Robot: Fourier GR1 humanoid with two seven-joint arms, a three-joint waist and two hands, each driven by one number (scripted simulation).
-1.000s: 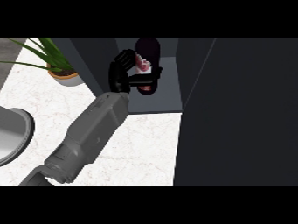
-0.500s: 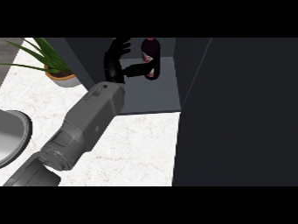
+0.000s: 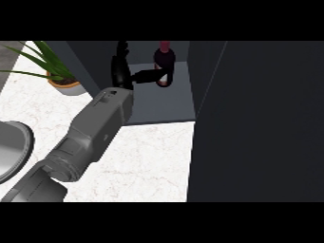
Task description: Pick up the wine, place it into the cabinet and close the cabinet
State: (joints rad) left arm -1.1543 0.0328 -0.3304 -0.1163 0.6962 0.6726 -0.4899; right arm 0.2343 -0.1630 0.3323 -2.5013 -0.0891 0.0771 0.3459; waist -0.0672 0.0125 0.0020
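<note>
Bright, even light lies on the white tabletop (image 3: 143, 152) from 6 to 9 o'clock, and its veins are plain to see. The grey forearm (image 3: 98, 128) is paler on top and darker down its side. At 12 o'clock the cabinet (image 3: 168, 102) is dim inside; the wine (image 3: 165, 58) and the black left hand (image 3: 121, 71) read as dark shapes there. The door (image 3: 276, 118) at 3 o'clock is near black and featureless.
</note>
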